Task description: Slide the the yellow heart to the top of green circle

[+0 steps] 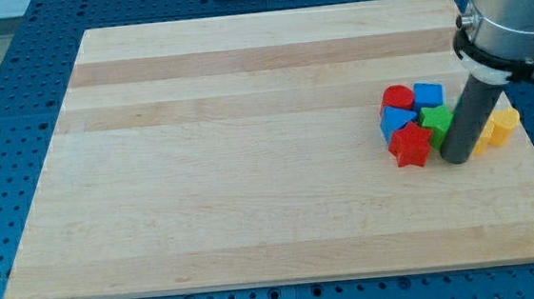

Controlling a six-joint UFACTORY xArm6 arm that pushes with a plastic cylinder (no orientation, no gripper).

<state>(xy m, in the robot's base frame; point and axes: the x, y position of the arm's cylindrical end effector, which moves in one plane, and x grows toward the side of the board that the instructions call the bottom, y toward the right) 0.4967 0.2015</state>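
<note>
**Blocks clustered at the board's right side, rod among them**

Toward the view's right, on the pale wooden board [248,151], a tight cluster of small coloured blocks is seen. At the cluster's upper left a red cylinder [398,97] is placed, with a blue cube [428,94] touching it on the right. Just below the red cylinder a second blue block [397,121] of unclear shape is found, and below that a red star [411,146] is set at the cluster's bottom edge. A green block [435,118] is wedged between the blue cube and the red star; only part of it is shown, so its shape cannot be made out with certainty.

The dark rod is lowered into the scene from the view's upper right, and my tip [457,158] is planted on the board just to the right of the red star and directly beside the green block, part of which is hidden behind the rod. No gripper is fitted, so nothing is held or clamped; only the rod's end is presented.

A yellow block [500,125] is located just right of the rod, partly covered by it; whether it is the heart cannot be told from this view. It is positioned to the right of the green block, with the rod between the two.

The board is surrounded by a blue perforated table [11,55].
</note>
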